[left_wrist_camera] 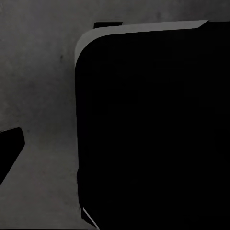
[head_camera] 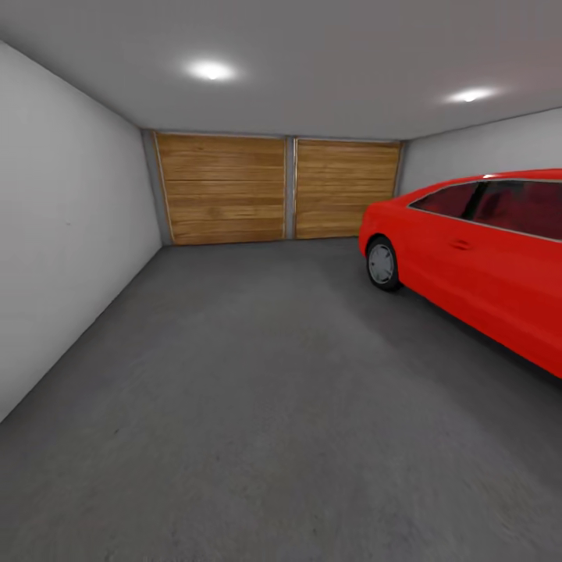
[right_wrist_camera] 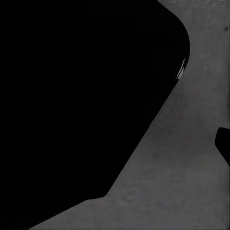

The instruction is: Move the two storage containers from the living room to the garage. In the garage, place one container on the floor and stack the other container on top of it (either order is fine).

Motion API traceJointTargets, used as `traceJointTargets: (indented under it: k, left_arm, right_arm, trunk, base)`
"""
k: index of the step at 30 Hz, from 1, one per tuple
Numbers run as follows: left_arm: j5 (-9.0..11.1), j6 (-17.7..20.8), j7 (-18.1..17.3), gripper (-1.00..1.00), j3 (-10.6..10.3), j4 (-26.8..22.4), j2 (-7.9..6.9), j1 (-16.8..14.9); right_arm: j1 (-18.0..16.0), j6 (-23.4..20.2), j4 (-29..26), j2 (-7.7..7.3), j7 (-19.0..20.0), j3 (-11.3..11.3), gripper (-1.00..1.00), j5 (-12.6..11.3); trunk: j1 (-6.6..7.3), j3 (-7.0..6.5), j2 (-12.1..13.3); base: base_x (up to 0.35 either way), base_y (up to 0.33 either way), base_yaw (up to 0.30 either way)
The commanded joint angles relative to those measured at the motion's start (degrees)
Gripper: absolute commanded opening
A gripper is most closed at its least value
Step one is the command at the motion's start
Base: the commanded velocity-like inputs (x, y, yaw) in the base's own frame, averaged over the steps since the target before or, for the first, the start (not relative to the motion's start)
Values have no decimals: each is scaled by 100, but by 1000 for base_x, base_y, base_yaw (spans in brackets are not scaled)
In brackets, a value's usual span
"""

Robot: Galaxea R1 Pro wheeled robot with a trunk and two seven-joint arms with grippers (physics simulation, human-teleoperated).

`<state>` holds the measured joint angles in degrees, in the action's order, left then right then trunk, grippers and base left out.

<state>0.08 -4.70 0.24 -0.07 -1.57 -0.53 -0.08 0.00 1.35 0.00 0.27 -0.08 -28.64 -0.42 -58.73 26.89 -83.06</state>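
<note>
**In the garage, bins out of sight**

Head view: bare garage (head_camera: pixel 78 234), grey-white walls, two wooden plank doors (head_camera: pixel 277 187) at upper centre of the frame, red car (head_camera: pixel 484 250) along the right edge. Dark mottled concrete floor (head_camera: pixel 257 406) across the whole lower half, open and bare where a bin could be set down.

No orange-red storage containers to be found in these pictures; whereabouts impossible to tell from here.

Handling, as a judgement from the task alone: open-top bins with thin plain walls, so probably light, fairly stiff along the rim yet apt to flex mid-wall. Best taken by pinching one long wall just under the rim, near its middle, to keep it level. Smooth walls, so likely slippery; firm closure called for. For stacking, square alignment above the lower bin before release.

Tools: wrist views mostly blocked by large black shapes (left_wrist_camera: pixel 153 134) (right_wrist_camera: pixel 76 96) over grey concrete, perhaps the robot's own body. Small dark forms at the frame edges, too little to read. Opening of either tool, and any hold, impossible to tell.
</note>
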Motion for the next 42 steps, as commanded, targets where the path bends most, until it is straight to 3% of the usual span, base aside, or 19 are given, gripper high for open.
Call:
traceJointTargets:
  k: [1, 42]
  left_arm:
    - [25, -14, 1, 100, 12, -1, 2, -1]
    - [71, -16, -68, 100, 69, 8, 40, -1]
  right_arm:
    - [0, 16, 0, 0, -1, -10, 100, -3]
    - [0, 18, 0, 0, -1, -10, 100, -4]
  trunk:
    - [0, 4, -2]
    - [0, 4, -2]
  base:
    - [0, 0, 277]
    - [0, 0, 277]
